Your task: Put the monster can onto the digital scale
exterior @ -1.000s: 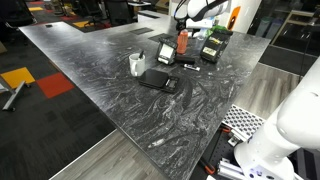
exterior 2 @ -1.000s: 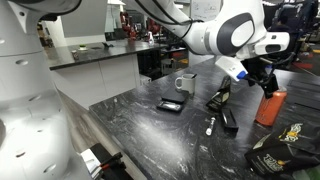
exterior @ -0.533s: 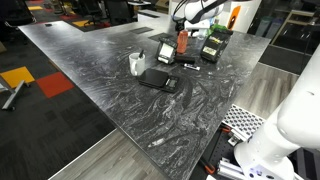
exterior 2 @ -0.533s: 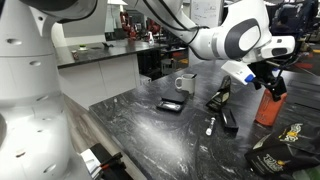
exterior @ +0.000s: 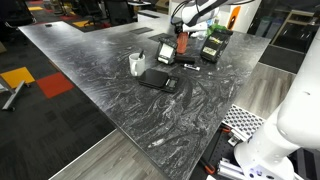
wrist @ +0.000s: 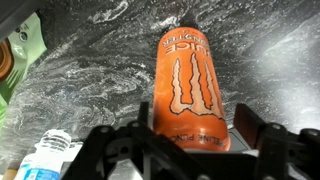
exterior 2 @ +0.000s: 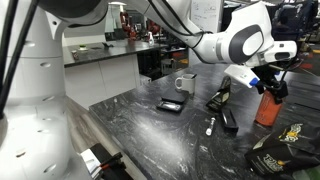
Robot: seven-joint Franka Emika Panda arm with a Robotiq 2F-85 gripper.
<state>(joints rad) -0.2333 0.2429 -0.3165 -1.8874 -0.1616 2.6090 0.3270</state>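
The monster can [wrist: 188, 85], tall, slim and orange-red, stands upright on the dark marbled table in both exterior views [exterior: 183, 45] [exterior 2: 267, 108]. My gripper [wrist: 195, 122] is open and straddles the can's upper part, one finger on each side, with a small gap showing at the right finger. It shows above the can in both exterior views [exterior: 183, 32] [exterior 2: 271, 88]. The digital scale [exterior: 158, 80] [exterior 2: 170, 105], a flat black slab, lies apart from the can, in front of the white mug [exterior: 136, 64] [exterior 2: 185, 83].
Black-and-green packages [exterior: 216, 42] [exterior 2: 280, 145] lie beside the can. A small upright black box [exterior: 165, 52] stands near it. A white marker [exterior 2: 210, 125] lies on the table. In the wrist view a white-and-blue bottle [wrist: 45, 158] sits at the lower left.
My gripper has moved over the can and lowered around its top. The can, scale and mug have not moved.
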